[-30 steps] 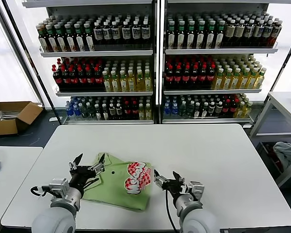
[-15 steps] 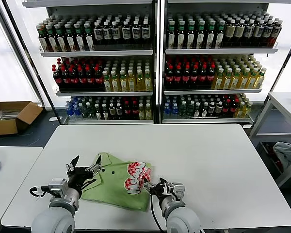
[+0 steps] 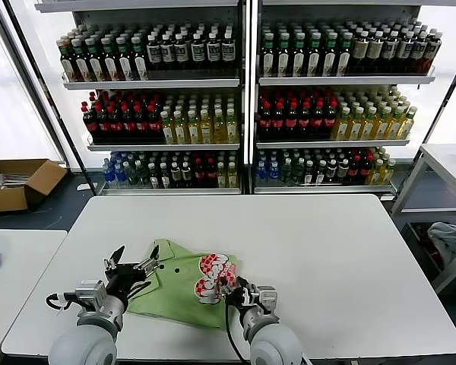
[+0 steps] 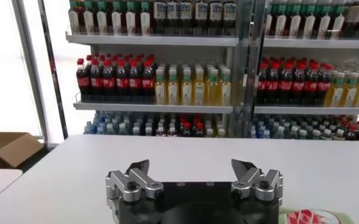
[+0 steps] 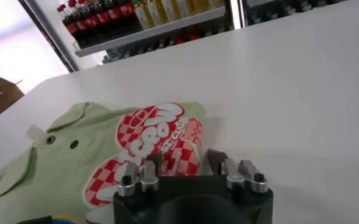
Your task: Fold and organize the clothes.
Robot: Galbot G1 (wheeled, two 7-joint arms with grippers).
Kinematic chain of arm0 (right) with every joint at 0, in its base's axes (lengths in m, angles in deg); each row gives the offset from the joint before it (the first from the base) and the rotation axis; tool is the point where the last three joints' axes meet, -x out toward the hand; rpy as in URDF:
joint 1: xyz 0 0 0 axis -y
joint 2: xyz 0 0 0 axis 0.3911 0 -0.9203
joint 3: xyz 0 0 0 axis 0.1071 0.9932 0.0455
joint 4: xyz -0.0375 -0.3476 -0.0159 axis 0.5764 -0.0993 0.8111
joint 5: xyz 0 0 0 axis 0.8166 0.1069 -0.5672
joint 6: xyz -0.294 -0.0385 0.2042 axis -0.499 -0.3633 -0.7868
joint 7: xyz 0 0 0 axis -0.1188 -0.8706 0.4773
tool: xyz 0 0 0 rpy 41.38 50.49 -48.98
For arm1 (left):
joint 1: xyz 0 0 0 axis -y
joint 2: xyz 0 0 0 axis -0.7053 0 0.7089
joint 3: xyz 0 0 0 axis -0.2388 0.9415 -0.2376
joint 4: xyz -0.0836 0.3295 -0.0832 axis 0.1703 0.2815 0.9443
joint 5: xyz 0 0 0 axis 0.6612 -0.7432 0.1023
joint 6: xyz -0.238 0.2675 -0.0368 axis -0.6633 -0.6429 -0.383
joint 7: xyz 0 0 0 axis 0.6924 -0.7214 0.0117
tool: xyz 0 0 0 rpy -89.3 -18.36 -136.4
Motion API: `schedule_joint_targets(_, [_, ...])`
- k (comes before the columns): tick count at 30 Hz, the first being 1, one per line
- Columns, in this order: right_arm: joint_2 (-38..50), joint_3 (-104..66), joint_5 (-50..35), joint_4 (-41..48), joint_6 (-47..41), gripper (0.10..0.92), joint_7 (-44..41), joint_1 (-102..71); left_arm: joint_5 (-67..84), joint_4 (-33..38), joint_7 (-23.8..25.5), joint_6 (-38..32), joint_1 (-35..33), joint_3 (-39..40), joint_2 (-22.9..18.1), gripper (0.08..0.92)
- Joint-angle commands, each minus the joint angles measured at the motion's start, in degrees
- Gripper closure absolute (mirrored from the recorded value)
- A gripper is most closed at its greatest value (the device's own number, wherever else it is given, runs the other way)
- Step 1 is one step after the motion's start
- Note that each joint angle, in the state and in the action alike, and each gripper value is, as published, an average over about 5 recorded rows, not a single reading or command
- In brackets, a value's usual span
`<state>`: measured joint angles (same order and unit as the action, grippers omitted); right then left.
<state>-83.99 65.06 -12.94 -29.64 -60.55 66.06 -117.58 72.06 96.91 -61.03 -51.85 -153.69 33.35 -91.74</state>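
A light yellow-green shirt [image 3: 178, 287] lies folded on the white table [image 3: 327, 251], print side up, with its red-and-white chest print [image 3: 213, 275] and collar [image 3: 161, 255] showing. My left gripper [image 3: 134, 266] is open just above the shirt's collar end; in the left wrist view [image 4: 191, 169] its fingers stand wide apart and empty. My right gripper [image 3: 232, 287] is open at the shirt's print-side edge. In the right wrist view [image 5: 184, 163] one finger is over the print [image 5: 149, 137] and the other over bare table.
Shelves of bottles [image 3: 243, 99] stand behind the table. A cardboard box [image 3: 15, 182] lies on the floor at the far left. A second white table [image 3: 15, 258] is at the left, and another table [image 3: 448, 163] at the right.
My right gripper has moved left, from the bare table beside the shirt onto its print-side edge. The left gripper has stayed nearly still.
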Motion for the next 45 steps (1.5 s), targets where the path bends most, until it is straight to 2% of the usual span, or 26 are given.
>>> schedule_joint_targets(1, [-0.24,1.43,1.37,0.77,-0.18,0.537,-0.03,0.81,0.36,0.2,-0.07,0.21,0.0,-0.02,-0.17,0.177])
schedule_joint_targets(12, [1.0,-1.56,4.18,-0.07,-0.14,0.856,-1.91,0.33,0.17,0.92,-0.1,0.17,-0.11,-0.28,-1.16,0.177])
schedule_joint_targets(16, [4.19,-4.03,9.26,-1.07,-0.18,0.918,-5.37,0.51,0.17,1.82,0.1,0.19,-0.66,-0.55,-2.23,0.177])
schedule_joint_targets(27, [14.47,-12.96,23.03,3.46,-0.04,0.918,-14.56,4.56,0.06,3.94,0.13,-0.04,-1.79,0.21,-4.83,0.177])
schedule_joint_targets(37, [13.89,-15.28,26.63,9.73,0.0,0.918,-17.04,6.2,-0.29,3.71,0.21,-0.07,-2.29,0.67,-5.18,0.177])
schedule_joint_targets(40, [12.59,-15.53,29.61,9.59,0.3,0.887,-16.64,5.24,-0.35,3.74,0.26,-0.08,-2.57,0.7,-5.25,0.177])
schedule_joint_targets(45, [10.27,-17.06,34.16,2.97,4.19,0.752,-12.41,0.46,-0.84,4.01,0.35,-0.15,-3.14,1.02,-5.87,0.177])
